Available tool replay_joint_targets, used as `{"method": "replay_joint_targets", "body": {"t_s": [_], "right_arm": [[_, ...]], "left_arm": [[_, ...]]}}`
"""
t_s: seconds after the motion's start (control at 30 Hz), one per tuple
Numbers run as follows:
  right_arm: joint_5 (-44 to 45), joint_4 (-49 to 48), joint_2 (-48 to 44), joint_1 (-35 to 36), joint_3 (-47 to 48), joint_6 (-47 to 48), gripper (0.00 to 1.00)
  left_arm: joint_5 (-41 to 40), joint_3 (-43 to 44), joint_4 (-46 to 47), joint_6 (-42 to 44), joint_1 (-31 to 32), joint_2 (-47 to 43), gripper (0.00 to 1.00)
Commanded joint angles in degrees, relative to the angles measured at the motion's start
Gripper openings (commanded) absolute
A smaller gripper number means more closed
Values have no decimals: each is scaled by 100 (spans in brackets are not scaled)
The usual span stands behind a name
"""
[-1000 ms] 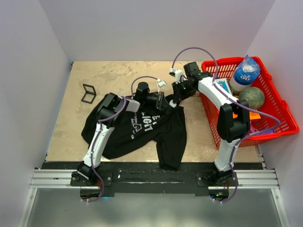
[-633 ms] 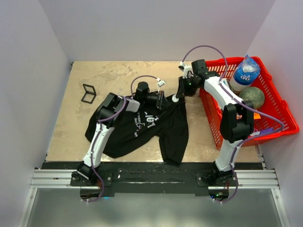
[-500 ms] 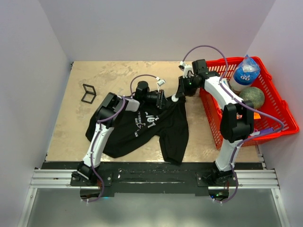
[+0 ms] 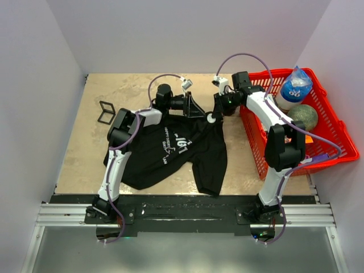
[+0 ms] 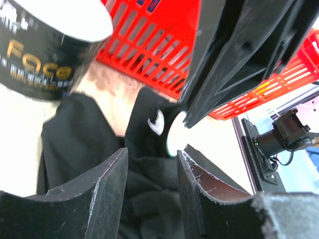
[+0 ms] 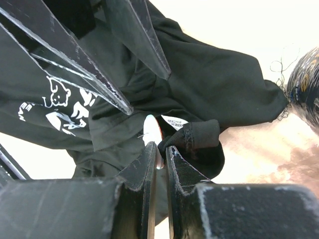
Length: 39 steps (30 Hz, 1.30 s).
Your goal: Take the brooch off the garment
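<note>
Left gripper (image 4: 192,106) has travelled from mid-frame toward the upper centre over the last second, drawing none of the garment (image 4: 165,153) with it. The chest lettering now lies flatter. Right gripper (image 4: 215,114) has hardly shifted in the last half second.

Jaws: the left is part open before a bunched fold of black cloth near the collar. The right is nearly shut, pinching a white disc (image 6: 151,130) together with the collar edge beside the neck label.

Brooch (image 4: 106,112): most likely the white disc, still at the collar of the garment and between both grippers. On that evidence, brooch and shirt are not yet separate (both arms are at the collar, so I read the step in hand as working that disc free).

Next move, my estimate: a steady opposing pull, the left holding the cloth back and the right drawing the disc toward the right of the frame, without the fold slipping.

Surroundings: a red basket (image 4: 267,74) at the right edge holds a bottle (image 4: 294,86) and a greenish ball (image 4: 302,116). A dark cylinder with gold lettering (image 5: 40,64) sits upper left in the left wrist view, just beside the shirt.

In the way: the basket wall is close beside the right arm, and the two grippers are nearly touching, so there is little room.
</note>
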<state>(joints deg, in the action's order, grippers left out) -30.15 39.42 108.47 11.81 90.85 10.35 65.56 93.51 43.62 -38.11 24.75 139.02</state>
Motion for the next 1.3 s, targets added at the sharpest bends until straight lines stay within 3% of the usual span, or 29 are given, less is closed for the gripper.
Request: {"method": "replay_joint_targets", "body": {"t_s": [0.0,0.4,0.63,0.8,0.93,1.1,1.13,1.17,1.27], "right_arm": [[-315,-13,-124,-47,345,248,3],[-773,110,-168,-48,311,345,4],[-808,57,-133,-39,346,284,5],[-817,31,-115,-48,372,257,5],[-826,22,-97,-39,390,257,5],[-808,13,-89,-39,372,257,6],[-791,22,-80,-47,355,257,6],[-756,22,-89,-48,346,257,11],[-276,75,-132,-39,372,222,33]], "left_arm": [[378,431,207,183,21,-253,49],[396,633,-46,251,82,-103,40],[528,598,-3,207,161,-103,26],[660,571,86,111,197,-121,24],[695,545,103,102,205,-130,30],[686,536,86,137,205,-130,13],[686,536,86,137,205,-130,5],[643,536,77,137,205,-156,0],[529,536,33,163,179,-243,0]]}}
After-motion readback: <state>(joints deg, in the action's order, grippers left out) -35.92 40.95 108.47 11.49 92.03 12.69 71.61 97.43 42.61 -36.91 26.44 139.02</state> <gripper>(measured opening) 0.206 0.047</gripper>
